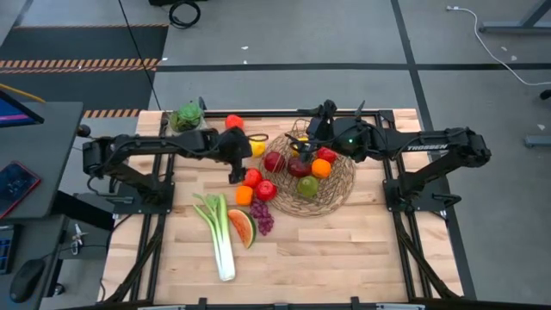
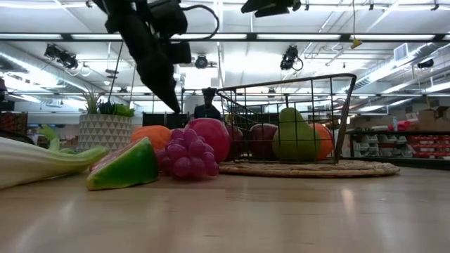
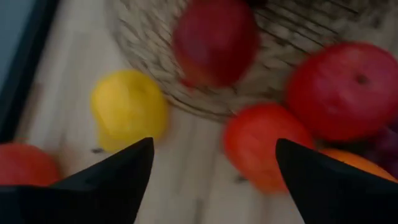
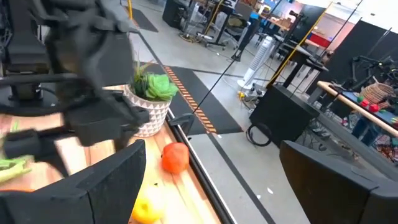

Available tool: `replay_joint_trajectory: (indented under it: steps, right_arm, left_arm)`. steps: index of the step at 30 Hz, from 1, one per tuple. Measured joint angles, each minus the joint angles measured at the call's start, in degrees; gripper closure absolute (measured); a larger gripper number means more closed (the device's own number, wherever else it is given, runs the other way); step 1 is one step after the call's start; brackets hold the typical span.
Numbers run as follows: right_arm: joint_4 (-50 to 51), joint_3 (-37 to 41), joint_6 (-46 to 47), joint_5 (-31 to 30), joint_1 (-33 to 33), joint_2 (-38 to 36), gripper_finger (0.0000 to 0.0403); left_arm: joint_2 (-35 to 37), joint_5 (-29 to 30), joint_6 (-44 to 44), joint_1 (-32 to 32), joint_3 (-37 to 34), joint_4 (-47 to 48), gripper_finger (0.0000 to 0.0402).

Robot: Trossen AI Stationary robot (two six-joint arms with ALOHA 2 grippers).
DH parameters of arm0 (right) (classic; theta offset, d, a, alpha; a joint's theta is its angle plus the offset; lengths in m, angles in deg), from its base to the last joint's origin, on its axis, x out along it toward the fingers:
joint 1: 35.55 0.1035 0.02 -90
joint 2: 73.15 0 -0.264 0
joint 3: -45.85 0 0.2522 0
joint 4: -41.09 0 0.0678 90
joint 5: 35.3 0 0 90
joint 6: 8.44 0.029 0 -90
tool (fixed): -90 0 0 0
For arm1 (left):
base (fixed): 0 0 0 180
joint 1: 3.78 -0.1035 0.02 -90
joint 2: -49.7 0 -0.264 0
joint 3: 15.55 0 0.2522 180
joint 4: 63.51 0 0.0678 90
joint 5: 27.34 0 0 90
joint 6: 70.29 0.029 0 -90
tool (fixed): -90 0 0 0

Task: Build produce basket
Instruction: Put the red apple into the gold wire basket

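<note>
Left gripper (image 1: 234, 172) hovering beside basket (image 1: 340, 191) rim, fingers apart, empty. Right gripper (image 1: 303, 135) above basket's far side, fingers apart, empty. Basket right of table centre. Next: drop straight onto red apple (image 1: 251, 177), straddle widest part, close gently to avoid rolling.

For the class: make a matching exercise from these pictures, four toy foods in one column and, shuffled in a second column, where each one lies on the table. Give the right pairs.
Column one:
1. green pear
2. celery
3. lemon
4. grapes

Column two:
A. on the bare wood just outside the basket's rim, on the left arm's side
B. inside the basket
C. stretched along the wood beside the watermelon slice
D. on the wood between the watermelon slice and the basket's rim

Pairs: 1-B, 2-C, 3-A, 4-D
</note>
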Motion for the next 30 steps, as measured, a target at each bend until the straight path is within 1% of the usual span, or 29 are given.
replay_joint_trajectory:
  steps: [3,8,15,17,20,23,25,30]
  right_arm:
    - [0.86,0.0,0.39,0.06,0.04,0.0,0.003]
    - [1.1,0.0,0.58,0.41,0.07,0.0,0.003]
    - [0.52,0.0,1.97,3.47,0.15,0.0,0.003]
    - [0.66,0.0,2.41,3.53,0.15,0.0,0.003]
    - [1.01,0.0,3.4,3.73,0.15,0.0,0.003]
    - [1.09,0.0,3.98,5.64,0.15,0.0,0.003]
    - [1.09,0.0,4.35,6.65,0.27,0.0,0.003]
    - [1.32,0.0,5.16,6.87,1.32,0.0,0.003]
  left_arm:
    - [0.04,-0.13,-0.74,2.8,1.54,5.05,0.0048]
    - [0.04,-2.49,-4.31,5.4,1.91,6.09,0.0046]
    - [0.02,-2.49,-17.85,5.55,1.91,2.34,0.0046]
    - [-0.37,-1.42,-21.48,5.82,1.92,1.91,0.0046]
    - [-2.25,2.6,-25.78,7.01,1.89,2.1,0.0046]
    - [-4.66,5.54,-28.23,8.01,1.91,1.5,0.0046]
    - [-6.35,5.84,-29.57,8.32,1.89,1.37,0.0046]
    - [-9.07,6.09,-31.0,8.26,1.89,0.98,0.0046]
